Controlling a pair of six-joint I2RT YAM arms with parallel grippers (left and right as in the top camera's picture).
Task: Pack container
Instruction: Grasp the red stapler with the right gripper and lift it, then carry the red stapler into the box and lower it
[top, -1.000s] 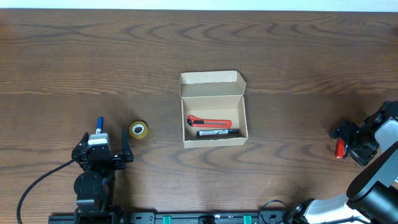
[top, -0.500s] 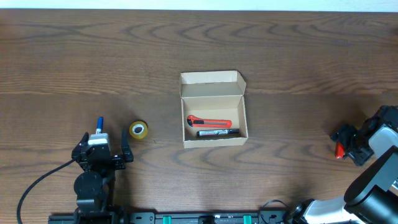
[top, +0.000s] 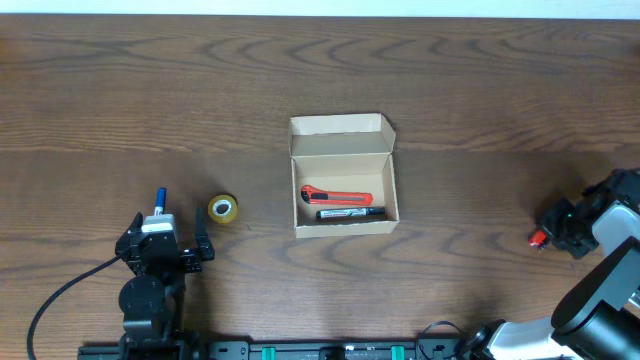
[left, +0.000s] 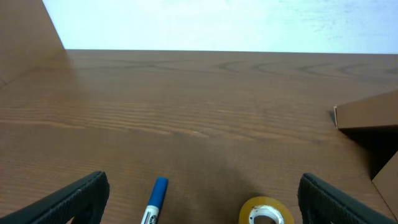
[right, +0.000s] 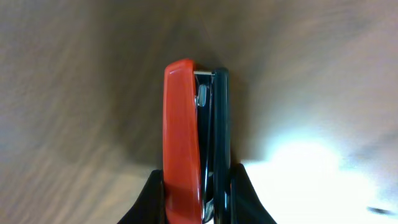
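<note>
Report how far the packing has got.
Done: cutter and black marker lie in the open box. In hand: right gripper shut on a red stapler. Left: blue pen and tape on the table by the open left gripper, lid to close.

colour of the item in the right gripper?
A red-and-black stapler: red top, black base. Best in right wrist view.
</note>
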